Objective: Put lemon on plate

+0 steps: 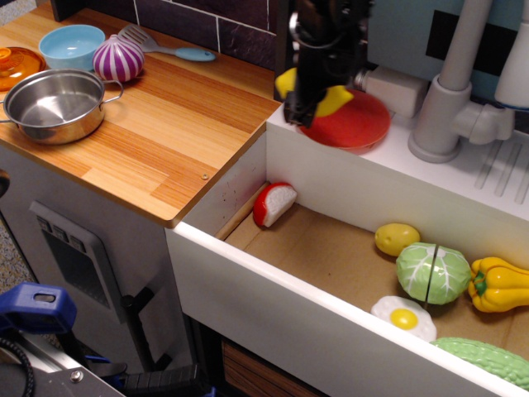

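The lemon (333, 100) is bright yellow and glossy, with a pointed end toward the right. My black gripper (302, 106) is shut on it and holds it in the air over the left edge of the plate (357, 122). The plate is flat, round, red and translucent, and lies on the white sink ledge left of the grey faucet. The gripper hides the middle of the lemon and the plate's left rim.
The grey faucet (450, 91) stands right of the plate. The sink basin below holds a red-and-white wedge (274, 203), a small dull yellow oval toy (397, 238), a green cabbage (432, 273), a fried egg and a yellow pepper. A steel pot (54, 103), purple onion, blue bowl and spatula sit on the wooden counter.
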Controlling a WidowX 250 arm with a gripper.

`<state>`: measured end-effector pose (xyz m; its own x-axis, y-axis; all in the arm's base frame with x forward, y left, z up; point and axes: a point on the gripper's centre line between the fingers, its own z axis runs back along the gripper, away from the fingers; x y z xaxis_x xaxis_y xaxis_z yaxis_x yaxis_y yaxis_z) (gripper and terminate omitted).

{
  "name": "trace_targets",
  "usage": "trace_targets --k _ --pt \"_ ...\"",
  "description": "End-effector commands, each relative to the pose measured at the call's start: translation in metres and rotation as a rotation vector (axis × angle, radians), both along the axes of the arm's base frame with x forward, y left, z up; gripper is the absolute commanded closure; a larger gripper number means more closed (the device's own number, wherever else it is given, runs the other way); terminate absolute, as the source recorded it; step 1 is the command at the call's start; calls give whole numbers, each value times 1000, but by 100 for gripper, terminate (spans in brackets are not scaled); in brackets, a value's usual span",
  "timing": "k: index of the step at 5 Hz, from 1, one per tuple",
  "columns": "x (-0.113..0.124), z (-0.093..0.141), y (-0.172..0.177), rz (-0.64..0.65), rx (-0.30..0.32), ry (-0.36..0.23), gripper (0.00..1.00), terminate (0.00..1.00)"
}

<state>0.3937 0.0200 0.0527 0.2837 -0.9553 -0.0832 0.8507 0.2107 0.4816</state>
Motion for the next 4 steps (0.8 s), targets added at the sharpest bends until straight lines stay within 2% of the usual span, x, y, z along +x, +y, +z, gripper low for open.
trace_targets --k 1,2,3,4 --pt "20 13 -4 -40 -8 -76 100 0" --pt "24 6 -5 -64 -42 -77 0 0" --pt "24 6 -5 -64 -42 -77 0 0" --pt "24 6 -5 -64 -42 -77 0 100"
